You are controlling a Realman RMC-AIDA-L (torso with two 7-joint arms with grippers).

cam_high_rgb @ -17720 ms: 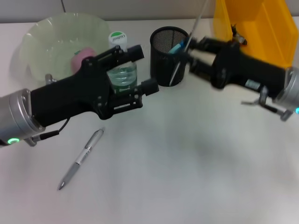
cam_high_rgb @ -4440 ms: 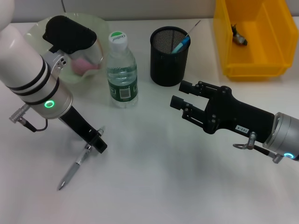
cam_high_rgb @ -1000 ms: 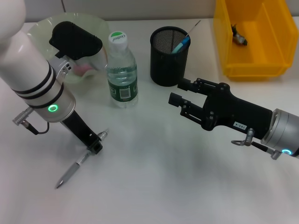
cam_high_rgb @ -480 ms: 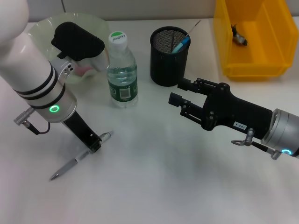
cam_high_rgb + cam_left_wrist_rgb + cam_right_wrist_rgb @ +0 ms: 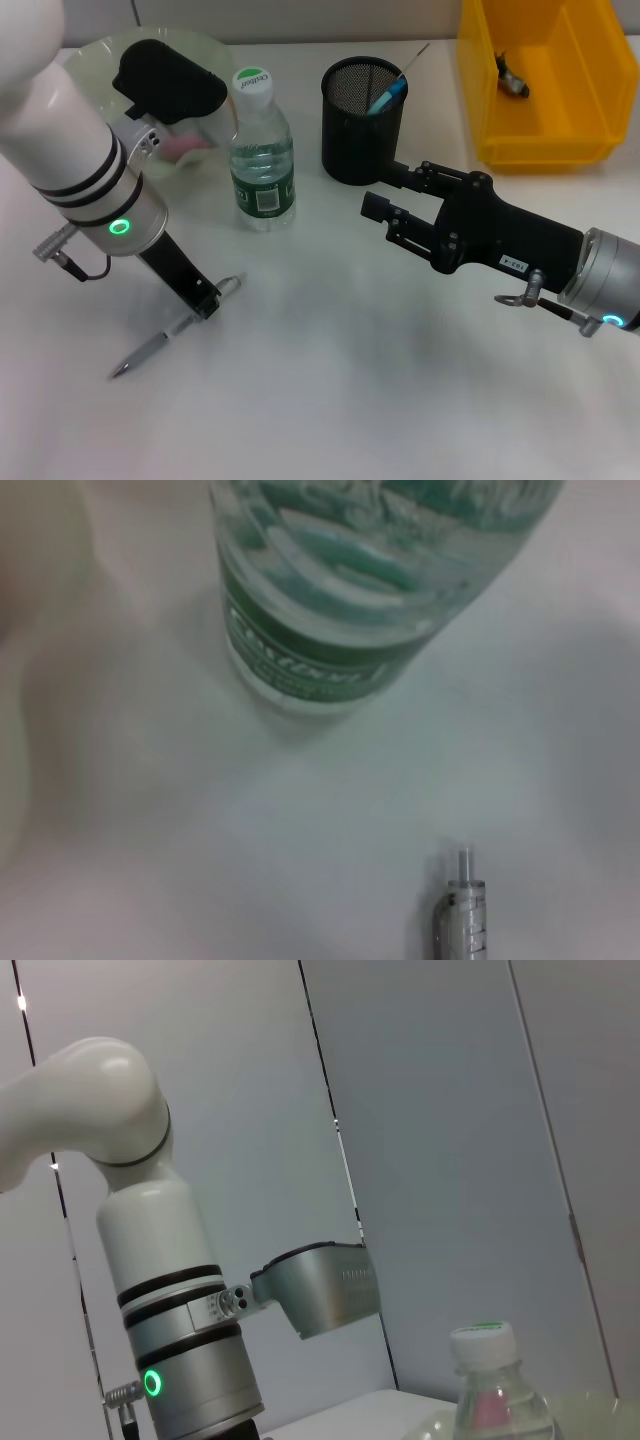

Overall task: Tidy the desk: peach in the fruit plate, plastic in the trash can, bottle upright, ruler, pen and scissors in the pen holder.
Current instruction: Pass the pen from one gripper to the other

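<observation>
While my left pincer pinches the pen near its far end, a loose, off-centre hold could let it swing free onto the desk.

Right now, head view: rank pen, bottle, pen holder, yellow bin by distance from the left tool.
1. Pen: in the left tool, low on the table.
2. Bottle: upright, behind the tool, toward the middle.
3. Pen holder: farther back, right of the bottle.
4. Yellow bin: far right corner.
</observation>
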